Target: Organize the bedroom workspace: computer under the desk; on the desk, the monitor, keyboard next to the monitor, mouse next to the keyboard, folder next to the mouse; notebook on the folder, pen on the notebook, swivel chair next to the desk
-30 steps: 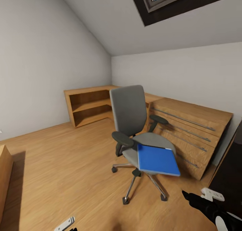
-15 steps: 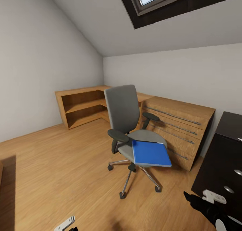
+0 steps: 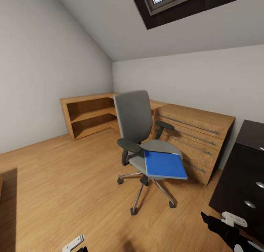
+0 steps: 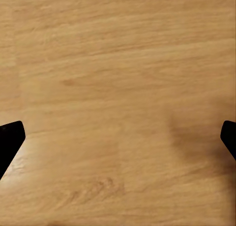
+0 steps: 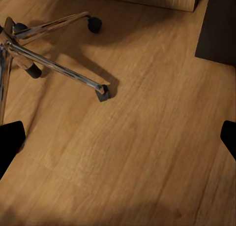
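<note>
Camera edged; folder (image 3: 164, 165) on swivel chair (image 3: 141, 134).

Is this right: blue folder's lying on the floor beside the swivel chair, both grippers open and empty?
No. The head view shows the folder lying on the swivel chair seat, overhanging its front edge. The left gripper and right gripper are open and empty.

head: high, wide on swivel chair (image 3: 146, 149) | wrists: close, floorward | shared: chair base, right wrist

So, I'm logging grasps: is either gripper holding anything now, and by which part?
Nothing is held. Both the left gripper and right gripper are open over bare floor; the folder lies on the chair.
</note>
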Controlling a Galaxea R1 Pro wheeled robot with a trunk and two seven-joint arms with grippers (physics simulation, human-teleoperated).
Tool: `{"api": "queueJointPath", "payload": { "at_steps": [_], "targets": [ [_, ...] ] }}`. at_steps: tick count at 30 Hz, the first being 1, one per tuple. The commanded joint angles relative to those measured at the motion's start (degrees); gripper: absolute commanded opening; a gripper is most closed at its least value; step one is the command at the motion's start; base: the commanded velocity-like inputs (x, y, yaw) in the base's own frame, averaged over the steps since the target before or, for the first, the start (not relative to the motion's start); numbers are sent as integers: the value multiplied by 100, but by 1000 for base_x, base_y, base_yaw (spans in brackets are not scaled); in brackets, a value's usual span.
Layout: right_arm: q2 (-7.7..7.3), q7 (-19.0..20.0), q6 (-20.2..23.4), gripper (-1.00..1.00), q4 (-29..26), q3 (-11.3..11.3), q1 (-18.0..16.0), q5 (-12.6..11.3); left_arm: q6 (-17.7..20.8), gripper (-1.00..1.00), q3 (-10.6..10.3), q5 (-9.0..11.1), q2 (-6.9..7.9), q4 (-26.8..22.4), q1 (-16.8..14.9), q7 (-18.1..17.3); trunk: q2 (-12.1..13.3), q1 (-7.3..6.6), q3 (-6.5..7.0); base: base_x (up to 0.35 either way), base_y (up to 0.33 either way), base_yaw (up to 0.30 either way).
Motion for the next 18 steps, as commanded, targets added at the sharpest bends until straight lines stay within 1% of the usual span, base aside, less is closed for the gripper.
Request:
{"api": "queueJointPath", "payload": {
  "at_steps": [1, 4, 5, 6, 10, 12, 13, 18],
  "targets": [
    [2, 5, -204, 100, 203, -10, -3, -25, 21, 100, -27, 28, 0, -13, -2, 31, -44, 22, -24, 0, 0, 0],
    [-3, 6, -560, 100, 513, -27, -3, -46, 22, 100, -37, 28, -4, -42, -2, 21, -165, 87, -78, 0, 0, 0],
    [-4, 8, -666, 100, 599, -49, -3, -53, 24, 100, -39, 29, -5, -74, -2, 19, -205, 109, -96, 0, 0, 0],
    [-4, 14, -847, 100, 733, -119, -7, -82, 29, 100, -61, 31, -6, -171, -2, 19, -245, 131, -114, 0, 0, 0],
    [-1, 23, -1067, 100, 882, -256, -15, -228, 46, 100, -209, 37, 0, -371, -2, 26, -405, 219, -186, 0, 0, 0],
    [-1, 30, -1121, 100, 922, -292, -22, -355, 59, 100, -282, 38, 7, -451, -2, 30, -485, 263, -222, 0, 0, 0],
    [-2, 41, -1154, 100, 950, -315, -33, -517, 76, 100, -335, 39, 14, -549, -2, 33, -525, 285, -240, 0, 0, 0],
    [-15, 66, -1173, 100, 1017, -343, -85, -988, 150, 100, -401, 41, 23, -965, -2, 43, -726, 395, -330, 0, 0, 0]
  ]
}}
